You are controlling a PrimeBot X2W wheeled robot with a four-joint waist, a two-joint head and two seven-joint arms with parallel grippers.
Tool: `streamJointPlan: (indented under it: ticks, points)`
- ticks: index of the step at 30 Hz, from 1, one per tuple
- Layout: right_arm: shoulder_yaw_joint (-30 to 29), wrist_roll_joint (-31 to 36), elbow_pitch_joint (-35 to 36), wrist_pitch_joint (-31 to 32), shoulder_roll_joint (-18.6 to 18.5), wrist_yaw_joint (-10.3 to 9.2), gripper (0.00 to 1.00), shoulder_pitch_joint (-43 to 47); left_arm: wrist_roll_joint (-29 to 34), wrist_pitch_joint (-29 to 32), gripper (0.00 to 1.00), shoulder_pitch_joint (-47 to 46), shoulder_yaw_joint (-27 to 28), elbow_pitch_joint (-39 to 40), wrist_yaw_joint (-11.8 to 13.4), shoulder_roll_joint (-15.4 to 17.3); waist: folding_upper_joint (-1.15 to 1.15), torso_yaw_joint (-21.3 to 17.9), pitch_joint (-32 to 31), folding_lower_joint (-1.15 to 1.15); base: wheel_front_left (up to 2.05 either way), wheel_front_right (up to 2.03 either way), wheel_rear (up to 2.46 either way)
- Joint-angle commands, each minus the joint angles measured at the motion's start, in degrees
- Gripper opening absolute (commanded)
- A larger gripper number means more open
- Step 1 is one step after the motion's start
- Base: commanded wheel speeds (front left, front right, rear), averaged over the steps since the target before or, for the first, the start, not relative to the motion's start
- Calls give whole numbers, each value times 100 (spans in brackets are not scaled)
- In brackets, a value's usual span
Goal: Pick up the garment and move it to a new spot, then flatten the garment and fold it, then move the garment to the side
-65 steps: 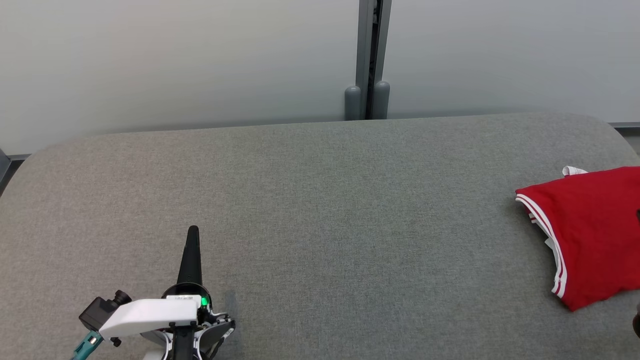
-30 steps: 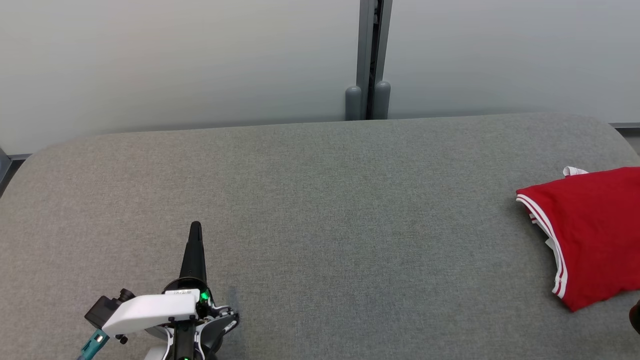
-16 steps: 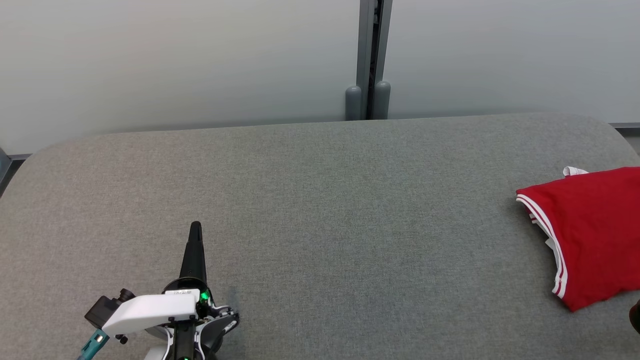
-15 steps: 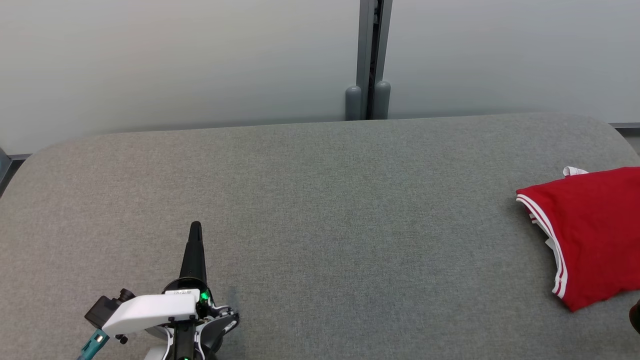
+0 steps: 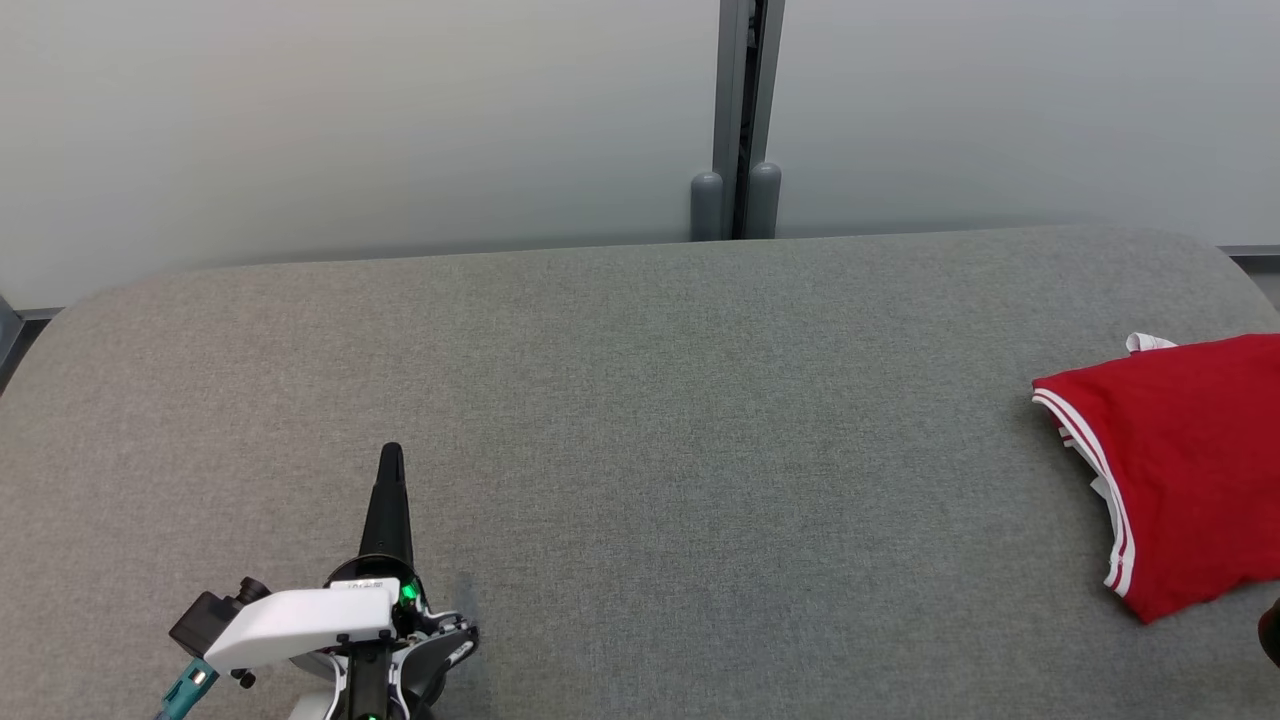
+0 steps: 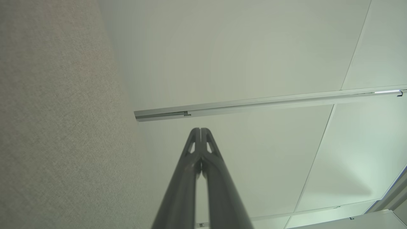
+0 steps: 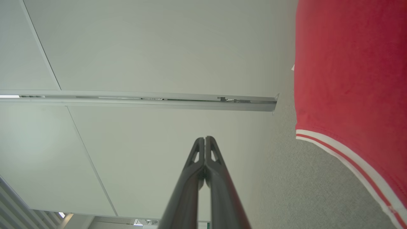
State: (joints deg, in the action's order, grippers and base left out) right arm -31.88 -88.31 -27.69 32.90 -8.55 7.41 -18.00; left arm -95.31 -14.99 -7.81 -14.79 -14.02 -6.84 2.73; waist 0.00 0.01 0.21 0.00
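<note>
The garment (image 5: 1180, 460), red with red-white striped trim and a bit of white sleeve, lies folded at the far right of the grey fabric surface (image 5: 640, 420), cut off by the picture's edge. In the right wrist view the garment (image 7: 346, 82) fills the right side. My left gripper (image 5: 391, 455) stands at the lower left, far from the garment, fingers pressed together and holding nothing. In the left wrist view the left gripper (image 6: 200, 129) is shut against a pale wall. My right gripper (image 7: 205, 138) is shut and empty, beside the garment and not touching it.
A pale partition wall (image 5: 350, 120) with a grey vertical post (image 5: 738, 120) runs behind the surface's far edge. The surface has rounded corners at the back left and back right. Wide bare fabric lies between the left gripper and the garment.
The left gripper crept slightly forward and right over two seconds ago, then stood still. The garment has not moved.
</note>
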Motion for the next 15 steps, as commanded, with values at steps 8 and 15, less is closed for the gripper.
streamJointPlan:
  ticks: [8, 15]
  points:
    - [4, -35, -4, -15, -47, 14, 0, 7, 12, -7, 0, -110, 2, -13, -30, 13, 0, 0, 0, 0, 0, 0, 0]
    - [7, -42, -4, -21, -49, 14, 0, 10, 12, -7, 0, -110, 2, -14, -30, 13, 0, 0, 0, 0, 0, 0, 0]
